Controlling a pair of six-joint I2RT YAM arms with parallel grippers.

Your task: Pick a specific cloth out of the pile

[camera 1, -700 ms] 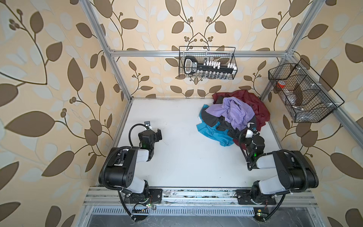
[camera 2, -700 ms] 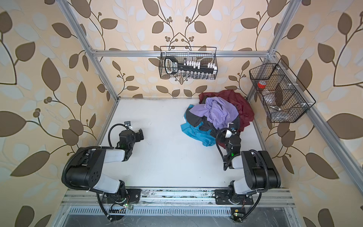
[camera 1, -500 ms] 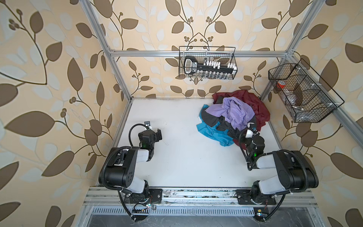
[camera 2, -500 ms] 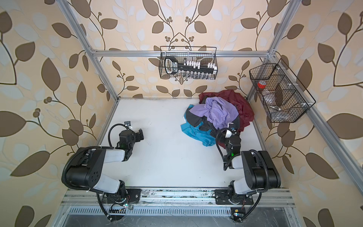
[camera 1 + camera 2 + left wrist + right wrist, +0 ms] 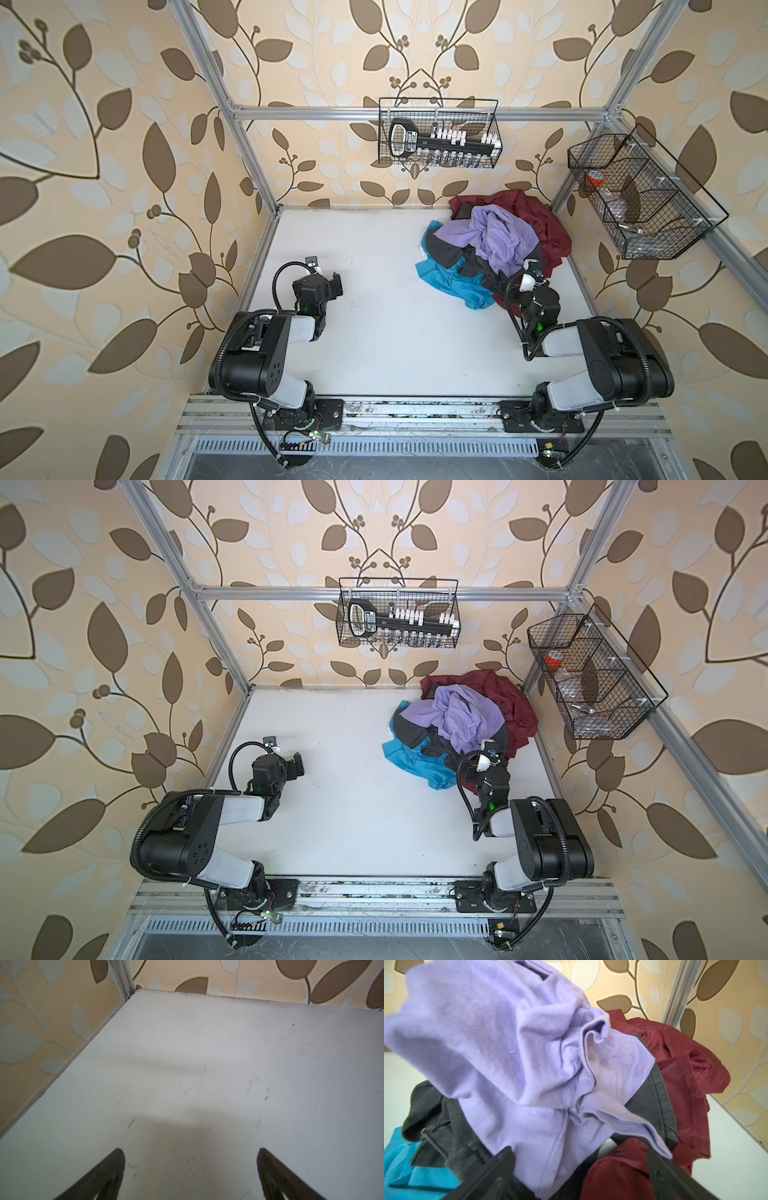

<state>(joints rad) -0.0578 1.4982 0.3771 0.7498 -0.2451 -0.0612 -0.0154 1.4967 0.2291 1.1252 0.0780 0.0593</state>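
In both top views the pile (image 5: 494, 249) sits in the table's (image 5: 374, 340) far right corner. The cloth (image 5: 444, 282) (bright turquoise, thin, faintly shiny) spills from the pile's near left side onto the table, partly under a dark grey garment (image 5: 446, 254) and the lavender cloth (image 5: 498, 237). A maroon cloth (image 5: 546, 226) lies toward the right edge. The right gripper (image 5: 498, 286) is at the pile's near edge, by the dark grey and maroon cloth. The left gripper (image 5: 334, 286) is near the left edge, well apart.

In the left wrist view the left gripper's (image 5: 191, 1153) 2 fingers stand wide apart over bare table, holding nothing.

In the right wrist view the right gripper's (image 5: 580, 1153) 2 fingers are spread wide, with lavender and maroon folds between them, clamped on nothing. The cloth (image 5: 409, 1167) shows as a turquoise patch outside them.
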